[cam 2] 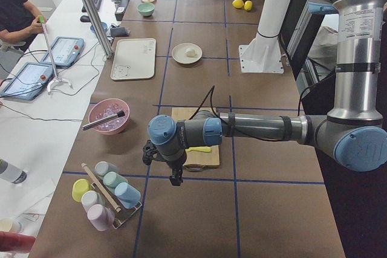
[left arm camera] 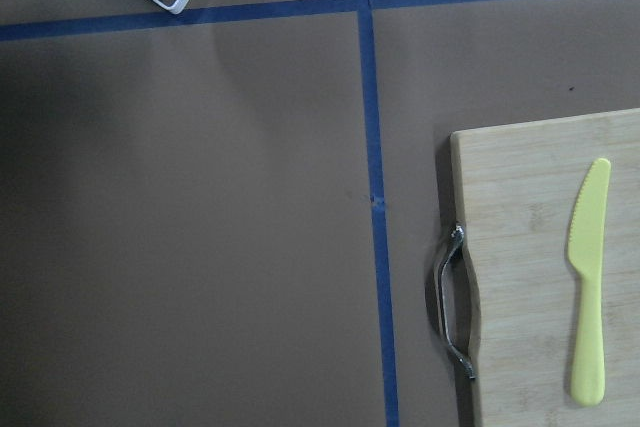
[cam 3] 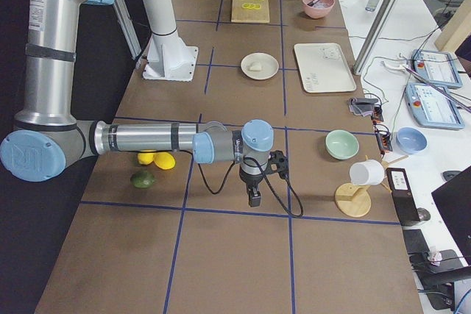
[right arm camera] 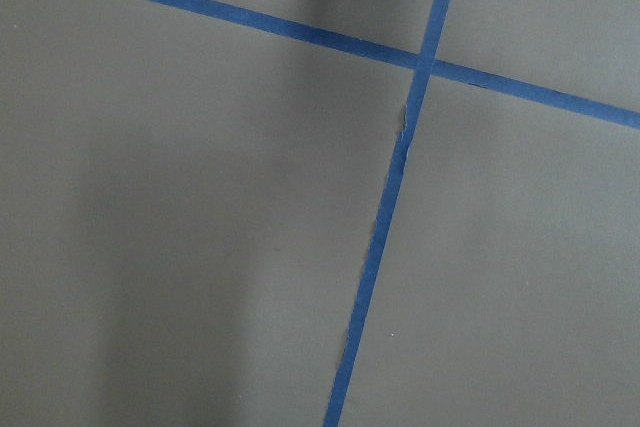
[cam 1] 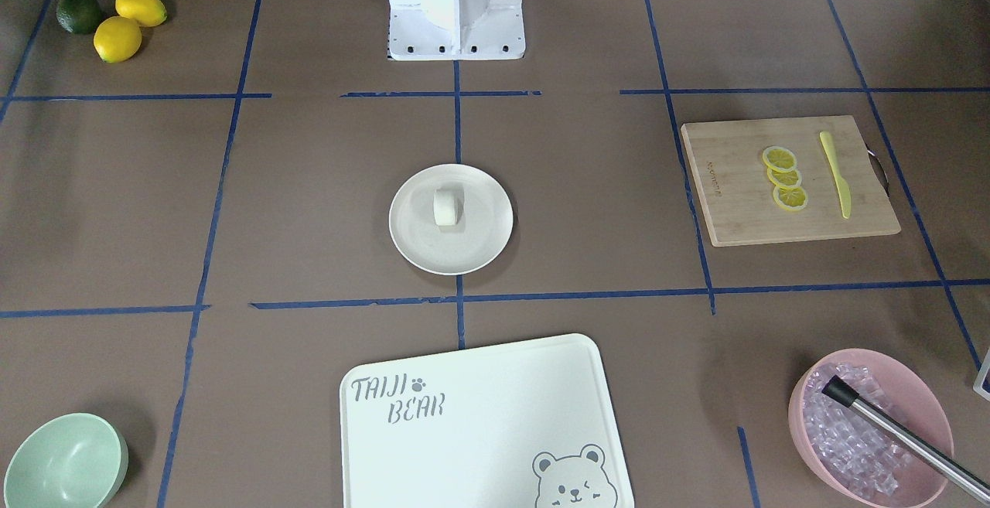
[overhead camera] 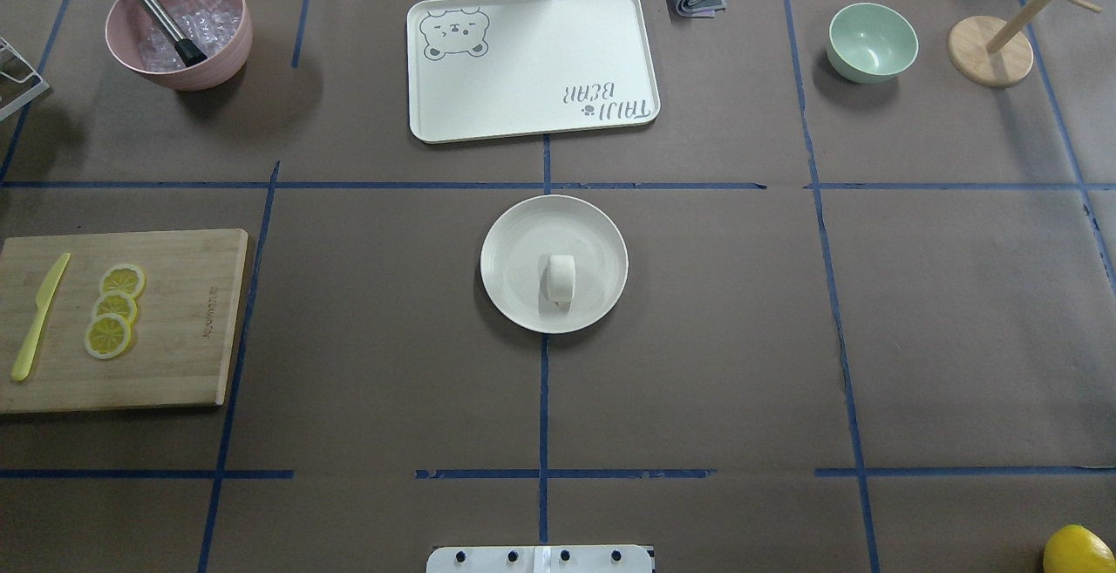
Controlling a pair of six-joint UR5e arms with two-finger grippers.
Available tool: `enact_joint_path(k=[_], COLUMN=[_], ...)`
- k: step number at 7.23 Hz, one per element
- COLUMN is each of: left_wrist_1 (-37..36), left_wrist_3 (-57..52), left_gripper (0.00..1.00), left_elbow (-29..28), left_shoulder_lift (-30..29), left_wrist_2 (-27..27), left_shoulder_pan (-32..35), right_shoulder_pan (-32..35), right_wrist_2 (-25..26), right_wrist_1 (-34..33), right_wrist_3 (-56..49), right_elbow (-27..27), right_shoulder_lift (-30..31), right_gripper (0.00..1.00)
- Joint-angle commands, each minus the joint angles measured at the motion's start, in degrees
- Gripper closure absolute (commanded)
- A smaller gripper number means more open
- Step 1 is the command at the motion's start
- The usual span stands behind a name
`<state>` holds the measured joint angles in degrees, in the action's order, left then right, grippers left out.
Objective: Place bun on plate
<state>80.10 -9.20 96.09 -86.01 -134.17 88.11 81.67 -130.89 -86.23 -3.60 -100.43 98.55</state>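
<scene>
Brown paper covers the worktop (overhead camera: 349, 337), matte and crossed by blue tape lines. At its middle sits the plate (overhead camera: 523, 233), round, shallow, cream-white and plain, with a low rim. The bun (overhead camera: 560, 281) lies on the plate, a little toward the robot's side of its centre. It is a small, smooth, white lump shaped like a rounded cylinder, and nothing else touches it.

A bamboo cutting board (overhead camera: 192, 364) carries three glossy lemon slices (overhead camera: 113, 307) in an overlapping row and a yellow-green plastic knife (overhead camera: 35, 320) beside them. A rectangular white tray (overhead camera: 523, 58) with rounded corners bears a bear print.

The overhead and front-facing views show neither arm. Only the side views do. In the exterior left view the left tool (cam 2: 175, 178) hangs pointing down over the worktop just off the end of the board, well apart from the plate. In the exterior right view the right tool (cam 3: 254, 198) hangs pointing down over bare paper, also well apart from the plate. Whether either tool's fingers are apart or together cannot be told from these views.

The left wrist view shows the board's curved metal handle (left arm camera: 450, 302). The right wrist view shows only paper and crossing tape.
</scene>
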Motion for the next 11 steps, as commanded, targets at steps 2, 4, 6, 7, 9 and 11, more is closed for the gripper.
enact_joint_path(k=[2,4,6,7,9,11], left_wrist_1=[0.84,1.11,1.02,0.93,0.93,0.93], left_wrist_3=[0.06,0.06,0.15,0.07,-0.02,-0.11], left_gripper=[0.00,0.00,0.00,0.00,0.00,0.00], left_elbow=[0.32,1.38,1.47,1.38,1.47,1.47], left_shoulder_lift=[-0.03,-0.12,-0.56,-0.65,-0.65,-0.82], left_wrist_2=[0.32,0.32,-0.03,0.31,0.32,0.32], left_shoulder_pan=[-0.04,-0.04,-0.22,-0.22,-0.22,-0.39], right_shoulder_pan=[0.07,0.07,0.07,-0.01,-0.45,-0.54], right_wrist_2=[-1.37,-2.87,-3.14,-3.31,-3.66,-3.67], right_wrist_1=[-0.25,-0.60,-1.21,-1.83,-1.92,-1.83], right_wrist_3=[-0.35,-0.44,-0.79,-0.88,-2.81,-2.81], right_elbow=[-0.29,-0.03,-0.03,-0.11,0.06,0.06], right_shoulder_lift=[-1.07,-0.99,-0.73,-1.16,-1.17,-1.17], right_gripper=[0.00,0.00,0.00,0.00,0.00,0.00])
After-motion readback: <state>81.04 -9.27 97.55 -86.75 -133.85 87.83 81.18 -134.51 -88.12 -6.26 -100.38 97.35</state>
